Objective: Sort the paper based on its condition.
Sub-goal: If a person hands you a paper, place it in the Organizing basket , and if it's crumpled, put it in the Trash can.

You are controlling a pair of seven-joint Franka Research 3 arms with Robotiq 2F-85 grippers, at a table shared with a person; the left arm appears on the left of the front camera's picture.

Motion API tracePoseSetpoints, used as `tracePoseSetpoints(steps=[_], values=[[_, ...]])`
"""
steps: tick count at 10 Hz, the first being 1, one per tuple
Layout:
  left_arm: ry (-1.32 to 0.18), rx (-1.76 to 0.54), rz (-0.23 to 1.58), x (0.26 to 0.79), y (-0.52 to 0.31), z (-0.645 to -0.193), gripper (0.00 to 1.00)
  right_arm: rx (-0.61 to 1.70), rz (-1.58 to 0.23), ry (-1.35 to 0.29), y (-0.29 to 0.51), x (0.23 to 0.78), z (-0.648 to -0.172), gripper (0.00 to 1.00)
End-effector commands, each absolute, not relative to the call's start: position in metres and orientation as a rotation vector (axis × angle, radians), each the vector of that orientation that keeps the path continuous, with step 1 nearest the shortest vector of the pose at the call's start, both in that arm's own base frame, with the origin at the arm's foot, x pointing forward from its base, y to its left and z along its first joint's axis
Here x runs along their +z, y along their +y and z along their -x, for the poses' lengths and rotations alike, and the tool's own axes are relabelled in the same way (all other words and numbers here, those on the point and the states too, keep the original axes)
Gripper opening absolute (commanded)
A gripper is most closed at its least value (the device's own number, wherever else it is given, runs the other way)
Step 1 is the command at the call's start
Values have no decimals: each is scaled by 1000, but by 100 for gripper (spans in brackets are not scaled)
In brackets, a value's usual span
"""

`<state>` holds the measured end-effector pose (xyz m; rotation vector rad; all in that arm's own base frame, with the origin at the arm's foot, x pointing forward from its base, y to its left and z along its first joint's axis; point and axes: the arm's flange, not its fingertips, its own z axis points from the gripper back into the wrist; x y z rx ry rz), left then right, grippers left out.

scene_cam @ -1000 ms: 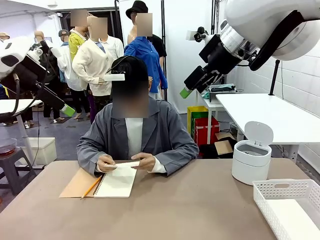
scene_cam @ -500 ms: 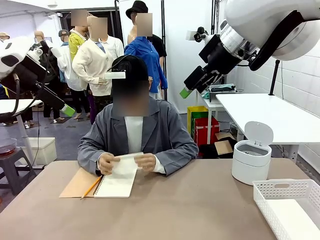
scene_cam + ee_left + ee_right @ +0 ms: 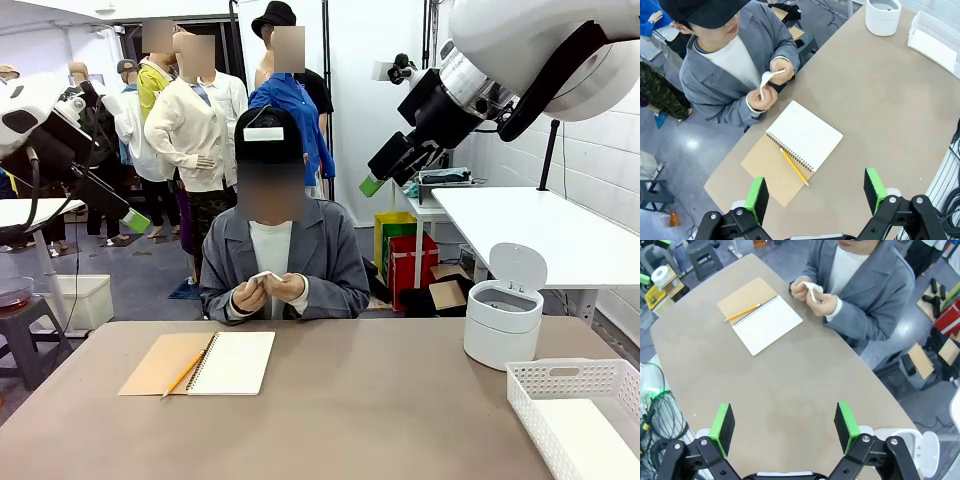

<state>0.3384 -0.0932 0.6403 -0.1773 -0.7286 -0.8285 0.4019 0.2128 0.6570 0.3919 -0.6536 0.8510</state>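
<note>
No legible text, label or number anywhere

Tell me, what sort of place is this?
Probably a robotics lab or demonstration space: white robot arms whose black, green-padded left gripper and right gripper hang open over a tan table where a seated person holds a crumpled white paper sheet.

A tan-brown matte counter (image 3: 380,400) with rounded corners fills the foreground. Beyond it lies a grey polished floor (image 3: 140,280) with patches of glare. At the right, a white tiled wall (image 3: 600,160) backs a long white side table (image 3: 540,235). Red and yellow bags and brown cardboard boxes (image 3: 447,293) sit on the floor nearby. A dark square stool (image 3: 20,325) stands at the left.
</note>
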Motion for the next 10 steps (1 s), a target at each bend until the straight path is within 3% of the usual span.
tracePoseSetpoints(steps=[1,10], values=[[-722,-826,188,641,-93,-338,100,847,-384,-657,213,657,-402,100],[-722,-826,188,641,-93,-338,100,847,-384,-657,213,657,-402,100]])
